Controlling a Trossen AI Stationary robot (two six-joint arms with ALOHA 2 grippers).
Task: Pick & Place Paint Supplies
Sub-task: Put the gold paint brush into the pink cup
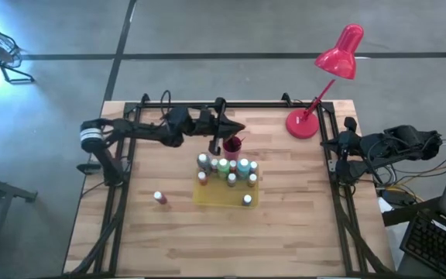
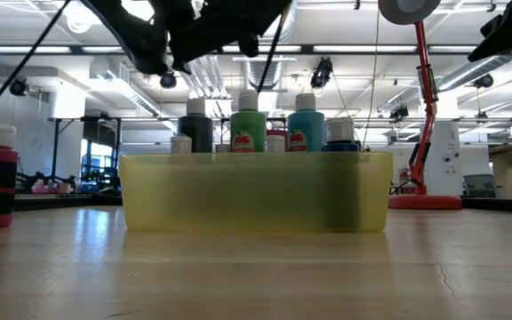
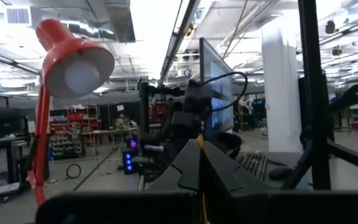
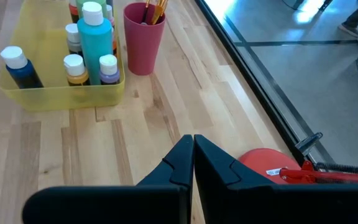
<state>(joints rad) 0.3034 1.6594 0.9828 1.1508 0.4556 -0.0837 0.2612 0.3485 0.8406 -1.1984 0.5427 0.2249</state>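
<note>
The left end effector (image 1: 227, 133) hangs high above the magenta cup (image 1: 232, 144), at the tray's (image 1: 224, 198) far edge. Its fingers are pressed together on a thin brush (image 3: 199, 186), visible as an orange sliver between the fingertips in the left wrist view. In the low view the brush runs as a steep dark line, its lower end toward the tray. More orange-tipped brushes (image 4: 154, 9) stand upright in the cup.

The right end effector (image 4: 192, 146) is closed and empty, parked well right of the tray, near the red lamp (image 1: 327, 77).

Most bottles (image 1: 227, 167) stand upright inside the tray, caps up. One bottle (image 1: 159, 198) stands alone on the bench (image 1: 169, 240), left of the tray.
</note>
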